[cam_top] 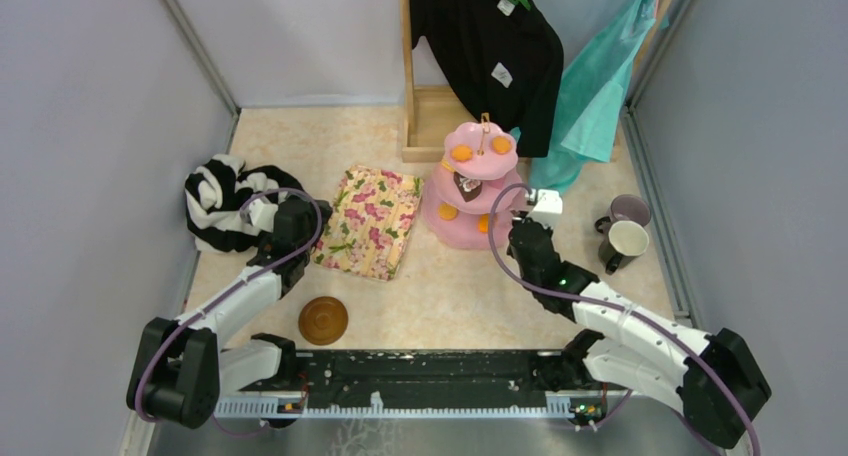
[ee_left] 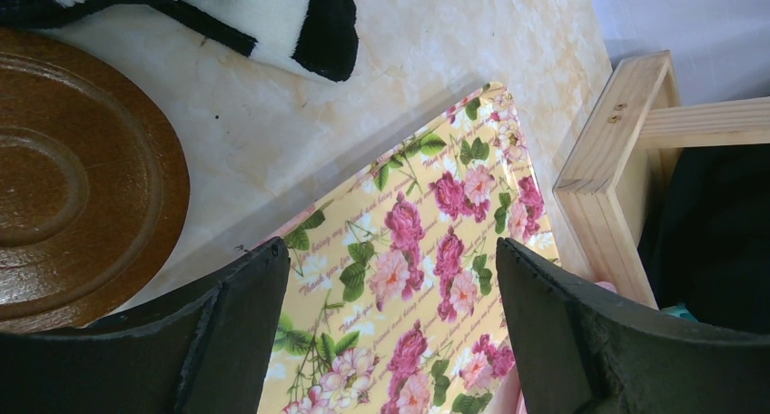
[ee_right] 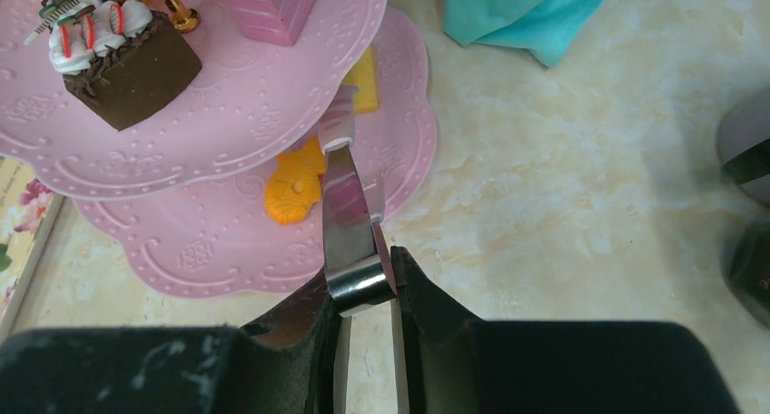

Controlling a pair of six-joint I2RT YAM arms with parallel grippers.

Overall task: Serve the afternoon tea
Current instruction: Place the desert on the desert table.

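Note:
The pink three-tier cake stand (cam_top: 470, 221) stands mid-table with orange pastries (cam_top: 461, 153) on its top tier. A brown cake (ee_right: 127, 60) and a pink one (ee_right: 268, 5) sit on the middle tier. An orange pastry (ee_right: 292, 192) and a yellow one (ee_right: 366, 78) lie on the bottom tier. My right gripper (ee_right: 368, 273) is shut on metal tongs (ee_right: 350, 223), whose tips reach over the bottom tier just right of the orange pastry. My left gripper (ee_left: 390, 260) hangs open above the floral tray (ee_left: 427, 251), next to a brown saucer (ee_left: 64, 178). The lilac mug (cam_top: 630, 211) and cream mug (cam_top: 625, 241) stand at the right.
A brown saucer (cam_top: 323, 319) lies near the front edge. The striped garment (cam_top: 225, 201) is heaped at the left. A wooden rack (cam_top: 425, 116) with a black shirt (cam_top: 500, 46) and teal cloth (cam_top: 600, 86) stands at the back. Grey walls enclose the table.

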